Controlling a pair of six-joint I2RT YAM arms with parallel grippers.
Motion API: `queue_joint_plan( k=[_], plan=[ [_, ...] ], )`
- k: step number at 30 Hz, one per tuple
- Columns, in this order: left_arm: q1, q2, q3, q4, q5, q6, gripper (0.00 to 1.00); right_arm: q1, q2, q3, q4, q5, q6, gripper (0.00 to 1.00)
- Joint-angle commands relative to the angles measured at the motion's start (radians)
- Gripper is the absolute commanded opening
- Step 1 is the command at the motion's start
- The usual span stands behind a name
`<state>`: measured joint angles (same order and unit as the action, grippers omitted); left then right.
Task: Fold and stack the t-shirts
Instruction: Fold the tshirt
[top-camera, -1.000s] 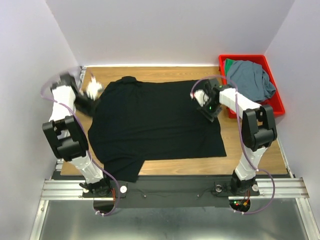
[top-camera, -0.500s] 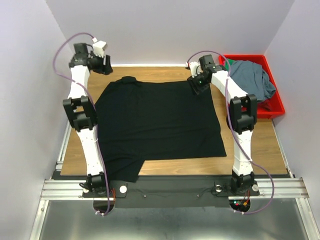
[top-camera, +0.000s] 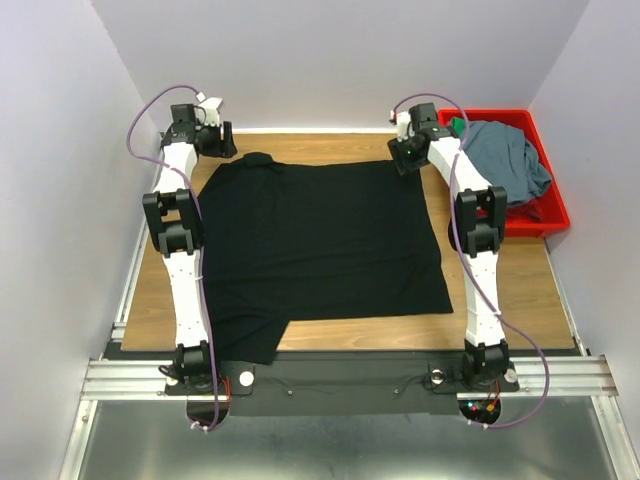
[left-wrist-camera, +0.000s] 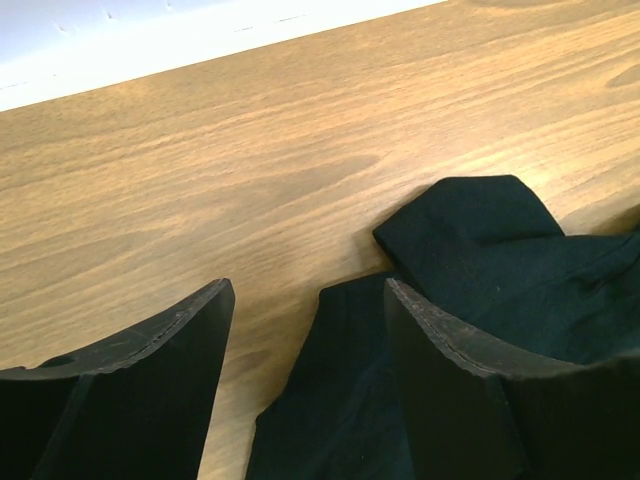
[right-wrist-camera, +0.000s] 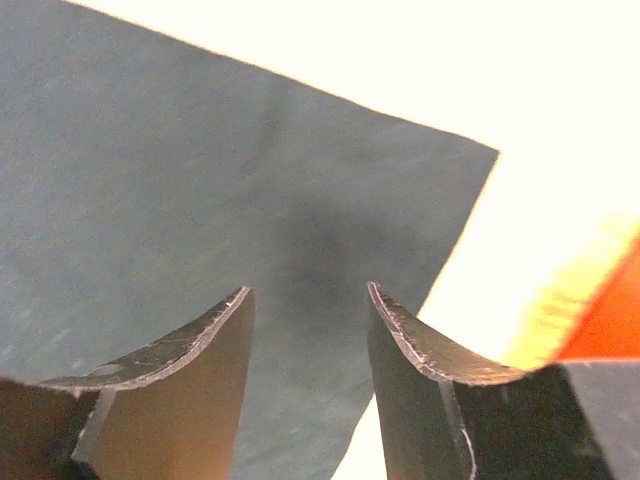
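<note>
The large black t-shirt (top-camera: 320, 240) lies spread flat on the wooden table. My left gripper (top-camera: 222, 144) is open at the shirt's far left corner, beside the sleeve bump. In the left wrist view the open gripper (left-wrist-camera: 305, 300) has black cloth (left-wrist-camera: 470, 245) lying under its gap and under its right finger. My right gripper (top-camera: 408, 159) is open over the shirt's far right corner. In the right wrist view the gripper (right-wrist-camera: 308, 295) hangs above that corner (right-wrist-camera: 300, 200), holding nothing. The slate grey-blue shirt (top-camera: 505, 160) and the green one (top-camera: 457, 127) lie bunched in the red bin.
The red plastic bin (top-camera: 552, 205) stands at the table's far right, close to my right arm; its edge shows in the right wrist view (right-wrist-camera: 605, 320). A white back wall runs just behind both grippers. Bare wood (top-camera: 500, 300) shows right of the shirt.
Both arms have stretched out to the far edge of the table. The left gripper swung from the shirt's left side to its far left corner, the right gripper to its far right corner.
</note>
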<state>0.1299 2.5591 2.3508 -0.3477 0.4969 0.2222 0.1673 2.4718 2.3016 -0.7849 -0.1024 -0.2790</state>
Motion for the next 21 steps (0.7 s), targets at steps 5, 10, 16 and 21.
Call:
queue_joint_plan(
  k=[5,10,16,21],
  plan=[
    [0.01,-0.056,-0.027,-0.017,-0.044,0.045,0.74,-0.046,0.088,0.14,0.137,0.096,0.093,0.56],
    [0.016,-0.071,-0.036,-0.06,-0.024,0.046,0.74,-0.066,0.145,0.177,0.22,0.15,0.118,0.59],
    [0.017,-0.097,-0.074,-0.082,-0.017,0.046,0.74,-0.069,0.177,0.167,0.274,0.107,0.144,0.59],
    [0.028,-0.094,-0.081,-0.102,-0.015,0.042,0.74,-0.071,0.188,0.119,0.277,0.056,0.15,0.47]
  ],
)
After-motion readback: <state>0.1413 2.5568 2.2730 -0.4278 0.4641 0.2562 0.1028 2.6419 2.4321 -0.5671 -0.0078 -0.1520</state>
